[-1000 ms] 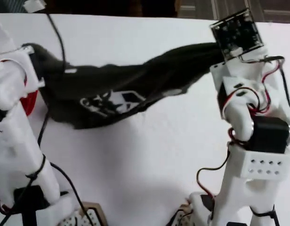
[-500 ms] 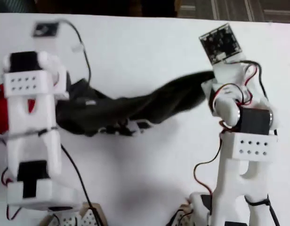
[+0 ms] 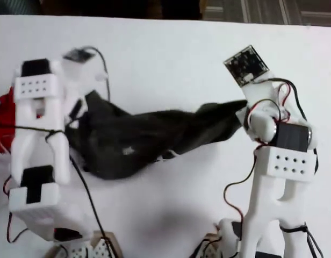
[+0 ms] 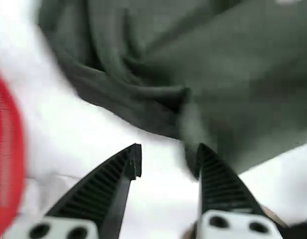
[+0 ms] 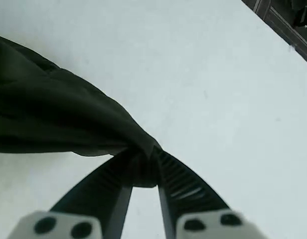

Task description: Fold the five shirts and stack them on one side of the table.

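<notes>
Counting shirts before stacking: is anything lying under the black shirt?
White table borders the black shirt, and a red thing lies apart from it. What is beneath its bunched middle is covered. The right hand clamps one end.

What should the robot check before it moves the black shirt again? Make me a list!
1. Grip of the right pincer on the black shirt: ok, shut on a bunched end.
2. Grip of the left pincer on the shirt: not ok, it is open, with its tips at the cloth's edge.
3. Shirt lying flat for folding: not ok, it is crumpled and twisted.
4. The red thing apart from the shirt: ok, the left wrist view shows a gap.
</notes>
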